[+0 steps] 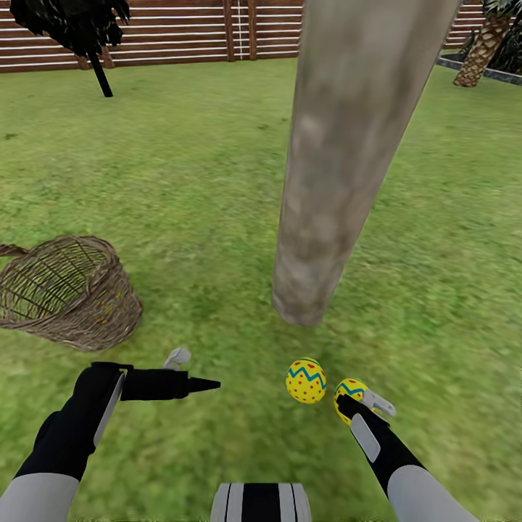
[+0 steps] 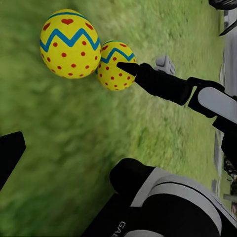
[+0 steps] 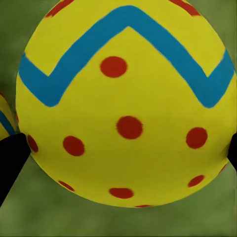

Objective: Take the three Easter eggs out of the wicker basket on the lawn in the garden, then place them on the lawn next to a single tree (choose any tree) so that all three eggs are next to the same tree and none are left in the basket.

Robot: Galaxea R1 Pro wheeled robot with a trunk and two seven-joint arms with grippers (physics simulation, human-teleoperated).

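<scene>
While one egg lies near the tree, the right end effector grips a second egg; the left end effector gapes empty, and the basket may hold the third.

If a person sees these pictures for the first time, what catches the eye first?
The thick grey-brown tree trunk rises mid-lawn. Near its base lie two yellow eggs with red dots and blue zigzags; one lies free, the other sits between the right gripper fingers. A brown wicker basket stands to the left.
</scene>
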